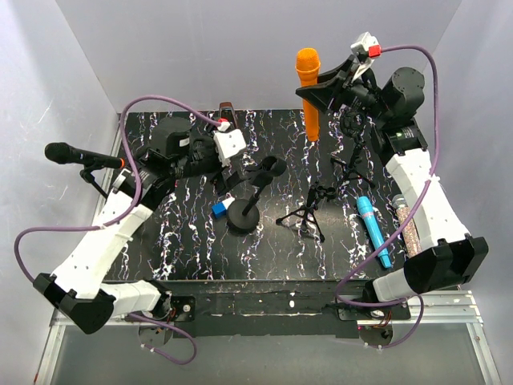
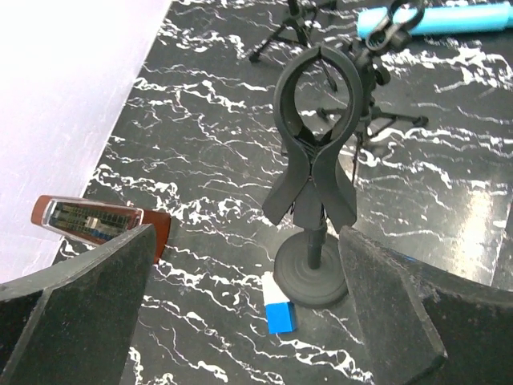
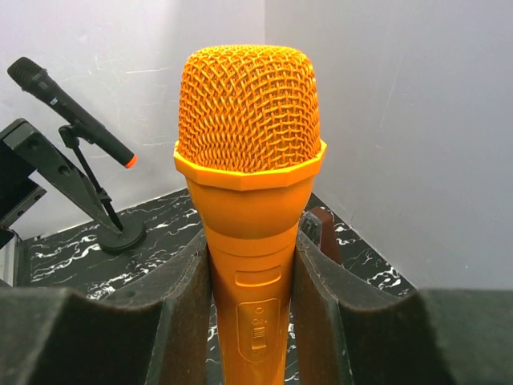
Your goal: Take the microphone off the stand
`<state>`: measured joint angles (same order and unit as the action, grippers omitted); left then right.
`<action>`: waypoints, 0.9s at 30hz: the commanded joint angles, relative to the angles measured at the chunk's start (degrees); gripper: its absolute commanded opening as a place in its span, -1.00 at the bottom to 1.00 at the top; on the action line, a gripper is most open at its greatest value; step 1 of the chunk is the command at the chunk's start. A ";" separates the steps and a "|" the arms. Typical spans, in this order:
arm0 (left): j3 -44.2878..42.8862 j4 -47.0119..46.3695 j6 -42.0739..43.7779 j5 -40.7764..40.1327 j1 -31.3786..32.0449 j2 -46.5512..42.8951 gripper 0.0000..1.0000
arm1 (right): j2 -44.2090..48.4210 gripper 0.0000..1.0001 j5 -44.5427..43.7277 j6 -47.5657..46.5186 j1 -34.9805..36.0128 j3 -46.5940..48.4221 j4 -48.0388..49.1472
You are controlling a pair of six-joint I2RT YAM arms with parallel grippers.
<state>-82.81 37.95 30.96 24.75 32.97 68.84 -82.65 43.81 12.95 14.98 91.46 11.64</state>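
An orange microphone (image 3: pixel 250 160) stands upright between the pads of my right gripper (image 3: pixel 252 265), which is shut on its body. In the top view that microphone (image 1: pixel 308 88) hangs above the table's far edge with the right gripper (image 1: pixel 317 90) around it, clear of every stand. A black stand (image 2: pixel 311 265) with an empty spring clamp (image 2: pixel 317 120) rises from a round base mid-table. My left gripper (image 2: pixel 244 249) is open just short of this stand (image 1: pixel 244 212), nothing between its fingers (image 2: pixel 120 273).
A blue-and-white block (image 2: pixel 278 305) lies against the stand's base. A brown case (image 2: pixel 96 220) lies at the far left edge. A black microphone (image 1: pixel 76 155) sits on another stand at the left. A blue microphone (image 1: pixel 374 231), a glittery one (image 1: pixel 409 224) and two tripods (image 1: pixel 309 210) occupy the right.
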 commanded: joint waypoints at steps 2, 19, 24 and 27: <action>-5.70 13.10 8.23 7.31 0.34 1.91 0.96 | 3.63 -0.97 -1.62 -0.02 -0.04 0.30 2.27; -4.90 -7.63 0.25 15.41 0.51 12.54 0.81 | 16.82 -0.97 -11.63 -25.08 -2.68 -6.82 -22.01; -8.33 -6.23 0.94 18.31 1.48 16.49 0.34 | 17.70 -0.97 -14.01 -22.80 -4.17 -8.49 -23.68; -9.30 -6.84 0.33 18.31 2.45 17.91 0.00 | 19.71 -0.97 -15.24 -22.27 -5.05 -9.98 -25.96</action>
<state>-88.58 32.49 31.68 40.07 33.98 86.59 -65.76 31.92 -10.33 11.11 82.54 -12.97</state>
